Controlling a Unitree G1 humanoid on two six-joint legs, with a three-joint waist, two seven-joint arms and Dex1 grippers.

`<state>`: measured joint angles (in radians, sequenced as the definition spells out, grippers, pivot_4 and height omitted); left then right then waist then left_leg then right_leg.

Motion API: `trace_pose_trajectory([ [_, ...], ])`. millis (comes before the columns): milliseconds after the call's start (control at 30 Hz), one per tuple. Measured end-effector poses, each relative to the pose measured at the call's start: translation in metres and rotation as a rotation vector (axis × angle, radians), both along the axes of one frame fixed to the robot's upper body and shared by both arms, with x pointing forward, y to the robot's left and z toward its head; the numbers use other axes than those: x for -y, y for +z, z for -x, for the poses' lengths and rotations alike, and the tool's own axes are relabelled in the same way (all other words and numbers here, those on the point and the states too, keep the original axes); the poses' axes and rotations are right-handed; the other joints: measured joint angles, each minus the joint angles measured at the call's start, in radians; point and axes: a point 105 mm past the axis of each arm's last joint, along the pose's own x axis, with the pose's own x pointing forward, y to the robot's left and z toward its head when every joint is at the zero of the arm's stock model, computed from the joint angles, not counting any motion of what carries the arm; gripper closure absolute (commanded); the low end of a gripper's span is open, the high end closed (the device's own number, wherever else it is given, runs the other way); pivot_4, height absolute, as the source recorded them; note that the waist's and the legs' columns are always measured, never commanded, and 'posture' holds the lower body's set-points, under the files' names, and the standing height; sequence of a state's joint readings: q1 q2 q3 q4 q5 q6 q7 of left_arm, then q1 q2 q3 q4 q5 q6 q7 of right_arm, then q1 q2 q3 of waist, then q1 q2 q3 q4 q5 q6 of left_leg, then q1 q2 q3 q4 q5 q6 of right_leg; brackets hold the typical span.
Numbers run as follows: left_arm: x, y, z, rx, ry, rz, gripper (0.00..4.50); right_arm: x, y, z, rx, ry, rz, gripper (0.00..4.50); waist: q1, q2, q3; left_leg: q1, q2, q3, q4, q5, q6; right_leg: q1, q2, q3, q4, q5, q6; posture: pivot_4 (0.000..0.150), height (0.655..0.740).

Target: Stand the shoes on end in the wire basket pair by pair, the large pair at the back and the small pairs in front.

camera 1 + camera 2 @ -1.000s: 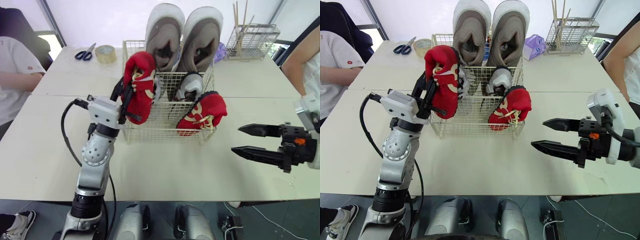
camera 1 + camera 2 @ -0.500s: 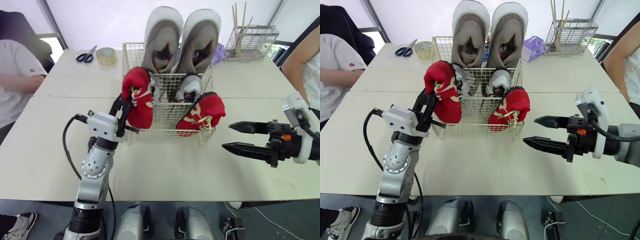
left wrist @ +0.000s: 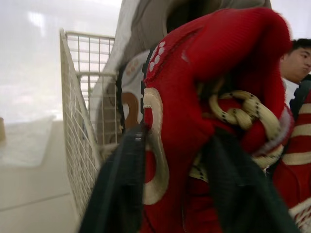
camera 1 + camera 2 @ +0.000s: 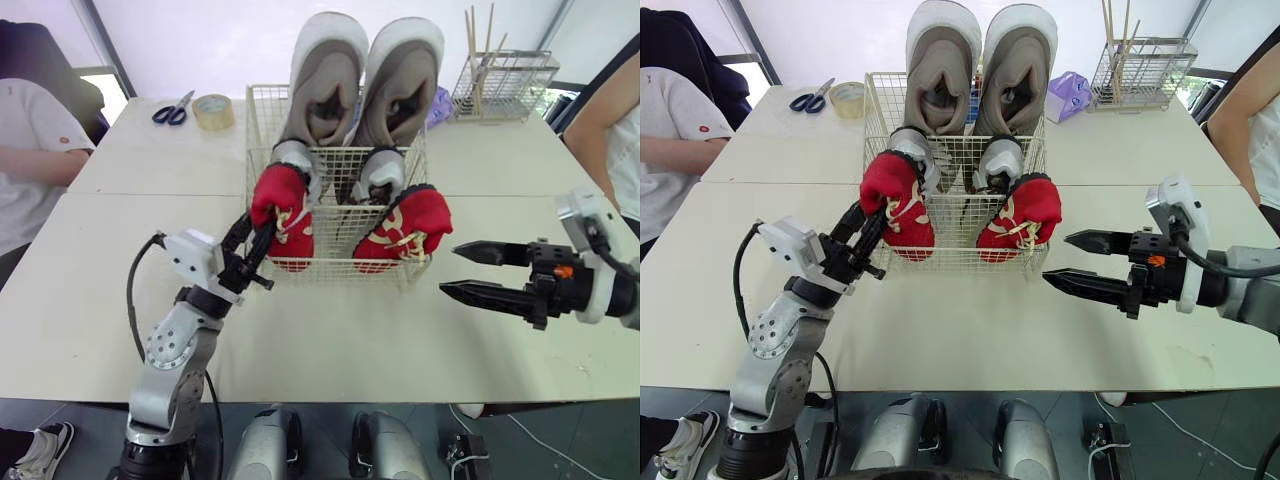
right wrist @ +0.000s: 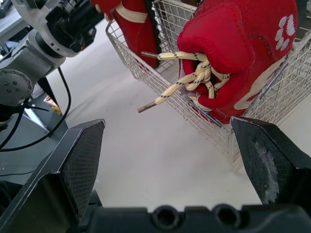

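A white wire basket (image 4: pixel 262 110) stands mid-table. Two large grey shoes (image 4: pixel 325 75) stand on end at its back. In front of them a small silver-grey pair (image 4: pixel 380 172) stands upright. One red shoe (image 4: pixel 412 222) leans at the front right, its laces hanging through the wire. My left gripper (image 4: pixel 258 238) is shut on the other red shoe (image 4: pixel 284 205), holding it upright at the basket's front left corner; the left wrist view shows black fingers (image 3: pixel 121 189) on both sides of the shoe (image 3: pixel 204 73). My right gripper (image 4: pixel 450 270) hovers open to the right of the basket, holding nothing.
Scissors (image 4: pixel 172 107) and a tape roll (image 4: pixel 211 108) lie at the back left. A wire rack with sticks (image 4: pixel 503 80) and a purple item (image 4: pixel 1070 92) stand at the back right. A person sits at the left table edge (image 4: pixel 30 130); another person's arm (image 4: pixel 610 120) shows at the right.
My left gripper has lowered the red shoe from above the rim to the basket's front left corner. My right gripper has moved left, closer to the basket.
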<state>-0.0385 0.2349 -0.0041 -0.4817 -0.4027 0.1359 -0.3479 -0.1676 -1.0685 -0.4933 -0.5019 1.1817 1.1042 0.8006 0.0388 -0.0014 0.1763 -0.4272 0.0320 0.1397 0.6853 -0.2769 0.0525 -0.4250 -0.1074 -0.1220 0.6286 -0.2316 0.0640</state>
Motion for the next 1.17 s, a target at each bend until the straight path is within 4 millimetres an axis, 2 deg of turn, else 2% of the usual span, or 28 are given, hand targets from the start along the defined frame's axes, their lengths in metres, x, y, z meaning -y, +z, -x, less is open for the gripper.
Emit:
trace_pose_trajectory([
  [200, -0.013, 0.0, 0.009, -0.077, 0.008, 0.008, 1.7, -0.001, -0.003, -0.004, -0.005, 0.006, -0.007, 0.0, -0.002, 0.0, 0.0, 0.0, 0.001, 0.0, 0.0, 0.0, 0.0, -0.001, 0.001, 0.0, 0.0, 0.0, 0.0, 0.15, 0.74],
  [300, -0.025, 0.015, 0.019, -0.114, -0.01, 0.063, 1.7, 0.0, -0.006, -0.007, -0.016, 0.01, -0.022, 0.0, -0.002, -0.001, 0.001, 0.0, 0.001, 0.0, 0.0, 0.0, 0.0, -0.001, 0.001, 0.001, 0.0, 0.0, 0.0, 0.15, 0.74],
  [433, -0.033, 0.032, 0.031, -0.125, -0.074, 0.01, 1.7, -0.001, -0.01, -0.011, -0.029, 0.025, -0.04, 0.0, -0.002, 0.0, 0.001, 0.0, 0.0, 0.0, 0.0, 0.0, -0.001, -0.001, 0.001, 0.001, 0.0, 0.0, 0.0, 0.15, 0.74],
  [600, -0.045, 0.034, 0.055, -0.258, -0.196, -0.047, 1.7, 0.001, -0.014, -0.016, -0.038, 0.038, -0.045, 0.0, -0.007, 0.0, 0.002, 0.0, 0.001, 0.0, -0.001, 0.0, -0.002, -0.002, 0.001, 0.001, 0.0, -0.001, 0.0, 0.15, 0.74],
  [700, -0.055, 0.042, 0.067, -0.315, -0.237, -0.063, 1.7, 0.0, -0.019, -0.019, -0.045, 0.049, -0.045, 0.0, -0.008, 0.0, 0.002, 0.0, 0.001, 0.0, -0.001, -0.001, -0.005, -0.002, 0.0, 0.001, 0.0, -0.002, 0.0, 0.15, 0.74],
  [800, -0.076, 0.046, 0.07, -0.379, -0.199, -0.078, 1.7, 0.003, -0.021, -0.021, -0.045, 0.045, -0.043, 0.0, -0.007, 0.001, 0.003, 0.0, 0.001, 0.0, -0.002, -0.001, -0.005, -0.002, 0.0, 0.001, -0.001, -0.002, 0.0, 0.15, 0.74],
  [900, -0.109, 0.047, 0.066, -0.468, -0.084, -0.105, 1.7, 0.01, -0.026, -0.024, -0.055, 0.023, -0.039, 0.0, -0.006, 0.002, 0.003, 0.0, 0.001, 0.0, -0.002, -0.002, -0.005, -0.006, 0.001, 0.001, -0.002, -0.002, 0.001, 0.15, 0.74],
  [1000, -0.149, 0.03, 0.068, -0.616, 0.055, -0.134, 1.7, 0.019, -0.031, -0.027, -0.07, -0.006, -0.041, 0.0, -0.013, 0.005, 0.004, 0.0, 0.0, 0.001, -0.004, -0.002, -0.005, -0.006, 0.001, 0.001, -0.005, -0.002, 0.001, 0.15, 0.74],
  [1067, -0.167, 0.006, 0.075, -0.728, 0.095, -0.151, 1.7, 0.025, -0.034, -0.029, -0.075, -0.027, -0.038, 0.0, -0.024, 0.006, 0.005, -0.001, 0.0, 0.001, -0.006, -0.002, -0.005, -0.006, 0.001, 0.001, -0.008, -0.002, 0.001, 0.15, 0.74],
  [1167, -0.171, -0.015, 0.082, -0.782, 0.075, -0.14, 1.7, 0.03, -0.035, -0.032, -0.068, -0.043, -0.027, 0.0, -0.027, 0.005, 0.005, -0.001, 0.0, 0.001, -0.007, -0.003, -0.006, -0.006, 0.0, 0.001, -0.01, -0.002, 0.0, 0.15, 0.74],
])
